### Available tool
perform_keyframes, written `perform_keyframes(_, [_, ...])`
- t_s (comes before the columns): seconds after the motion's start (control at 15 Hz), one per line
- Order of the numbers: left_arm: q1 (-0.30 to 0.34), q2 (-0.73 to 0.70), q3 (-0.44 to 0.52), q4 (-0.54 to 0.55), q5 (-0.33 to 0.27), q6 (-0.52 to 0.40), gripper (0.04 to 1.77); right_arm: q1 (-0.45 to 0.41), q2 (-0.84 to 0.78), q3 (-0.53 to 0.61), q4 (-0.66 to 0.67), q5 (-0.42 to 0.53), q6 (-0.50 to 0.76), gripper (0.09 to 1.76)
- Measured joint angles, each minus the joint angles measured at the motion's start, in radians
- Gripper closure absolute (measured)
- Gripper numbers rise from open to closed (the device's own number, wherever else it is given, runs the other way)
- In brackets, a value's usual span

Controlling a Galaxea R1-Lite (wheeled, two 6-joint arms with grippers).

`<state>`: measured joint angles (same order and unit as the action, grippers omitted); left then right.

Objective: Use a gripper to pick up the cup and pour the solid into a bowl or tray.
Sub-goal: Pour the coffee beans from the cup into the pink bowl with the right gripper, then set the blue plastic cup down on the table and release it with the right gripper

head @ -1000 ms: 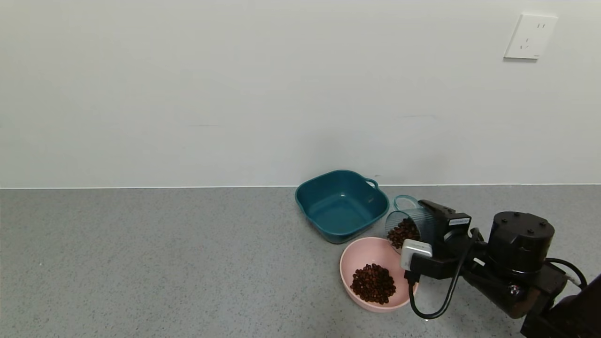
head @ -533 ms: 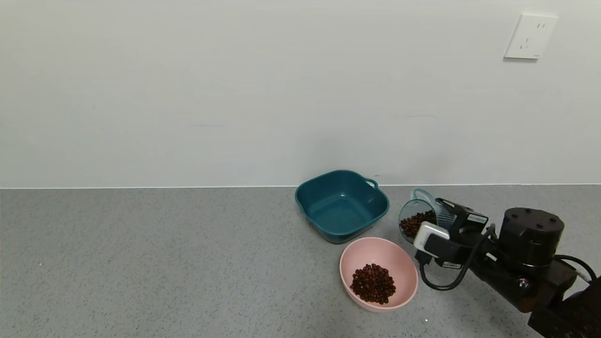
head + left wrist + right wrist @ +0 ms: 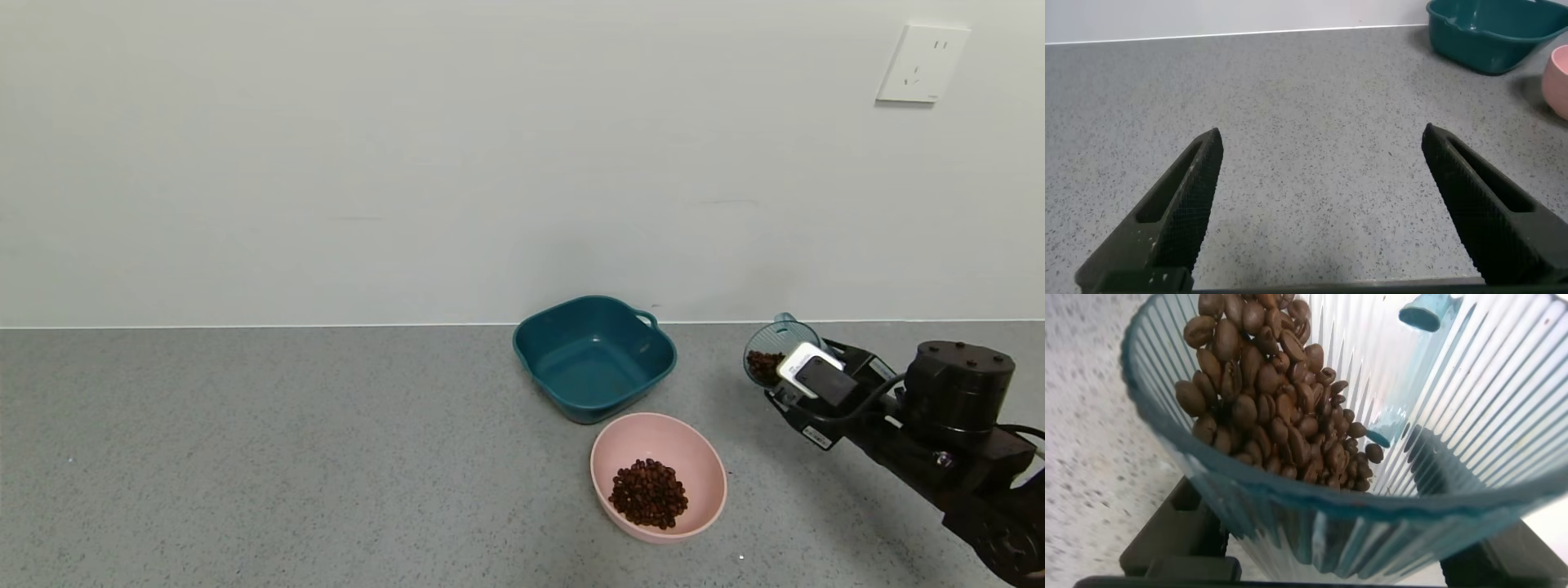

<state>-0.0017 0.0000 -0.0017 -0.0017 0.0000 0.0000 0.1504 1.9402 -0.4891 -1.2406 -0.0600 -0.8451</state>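
My right gripper (image 3: 788, 380) is shut on the ribbed blue-grey cup (image 3: 774, 349), held tilted above the counter to the right of the pink bowl (image 3: 694, 465). The cup still holds some brown bean-like solid (image 3: 763, 365); the right wrist view shows these beans (image 3: 1266, 400) lying against the cup's ribbed wall (image 3: 1503, 416). A pile of the solid (image 3: 649, 492) lies in the pink bowl. My left gripper (image 3: 1323, 204) is open and empty over bare counter, out of the head view.
A squarish teal tub (image 3: 594, 356) with a handle stands behind the pink bowl, near the wall; it also shows in the left wrist view (image 3: 1490, 33). The grey speckled counter (image 3: 286, 457) stretches to the left. A wall socket (image 3: 922, 64) is at upper right.
My right gripper has carried the cup rightward and away from the pink bowl, turning it more upright. The pile in the bowl has stayed the same.
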Motion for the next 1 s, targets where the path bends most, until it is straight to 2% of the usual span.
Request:
perform_keyframes(0.27, [0.000, 0.000, 0.000, 0.000, 0.000, 0.000, 0.06, -0.013, -0.001, -0.013, 0.052, 0.005, 0.203, 0.47])
perform_keyframes(0.67, [0.000, 0.000, 0.000, 0.000, 0.000, 0.000, 0.06, 0.033, 0.001, -0.014, 0.058, -0.001, 0.537, 0.47])
perform_keyframes(1.0, [0.000, 0.000, 0.000, -0.001, 0.000, 0.000, 0.06, 0.078, 0.015, -0.050, 0.052, -0.066, 0.752, 0.47])
